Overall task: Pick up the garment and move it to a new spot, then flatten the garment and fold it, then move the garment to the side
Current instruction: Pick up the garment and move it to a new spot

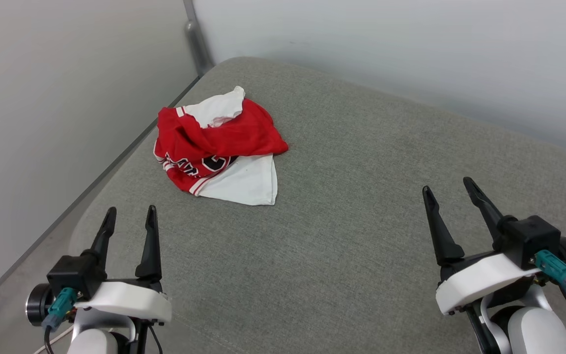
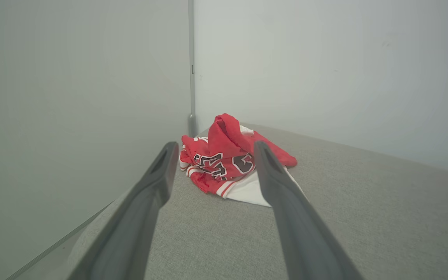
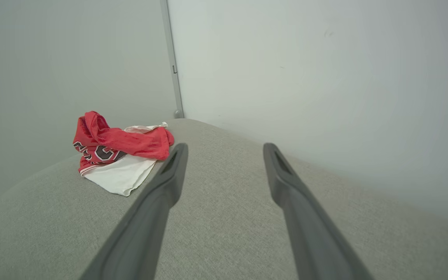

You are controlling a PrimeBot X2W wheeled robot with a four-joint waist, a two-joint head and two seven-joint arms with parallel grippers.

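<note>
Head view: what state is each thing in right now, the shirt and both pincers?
shirt: crumpled in a heap, neither flattened nor folded, lying on the grey cushion near its far left corner
left pincer: open, empty, short of the shirt and not touching it
right pincer: open, empty, over bare cushion, well apart from the shirt

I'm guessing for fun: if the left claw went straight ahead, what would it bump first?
Probably the crumpled red shirt: the left claw points right at it across the grey cushion, nothing in between. Height is hard to judge.
</note>
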